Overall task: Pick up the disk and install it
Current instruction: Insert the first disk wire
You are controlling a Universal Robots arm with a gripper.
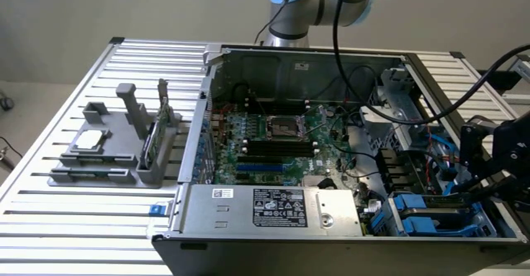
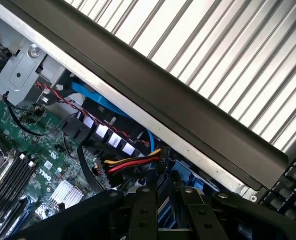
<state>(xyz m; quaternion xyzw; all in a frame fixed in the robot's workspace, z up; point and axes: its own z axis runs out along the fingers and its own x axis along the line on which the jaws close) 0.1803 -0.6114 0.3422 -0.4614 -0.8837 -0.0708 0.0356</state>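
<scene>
My gripper (image 1: 473, 186) hangs low over the front right corner of the open computer case (image 1: 248, 59), just above the blue drive bay (image 1: 431, 219). In the wrist view my gripper (image 2: 170, 212) has its two black fingers (image 2: 145, 210) close together. A narrow blue-edged strip of the disk (image 2: 164, 212) sits between them, held on edge. Most of the disk is hidden by the fingers and the gripper body.
The motherboard (image 1: 273, 139) fills the case floor, with the power supply (image 1: 273, 208) along its front. Black, red and yellow cables (image 2: 133, 162) and a blue cable (image 2: 103, 102) run beside the bay. A grey holder (image 1: 112, 155) at the exterior view's left carries a silver chip (image 1: 89, 139) and a green card (image 1: 157, 133).
</scene>
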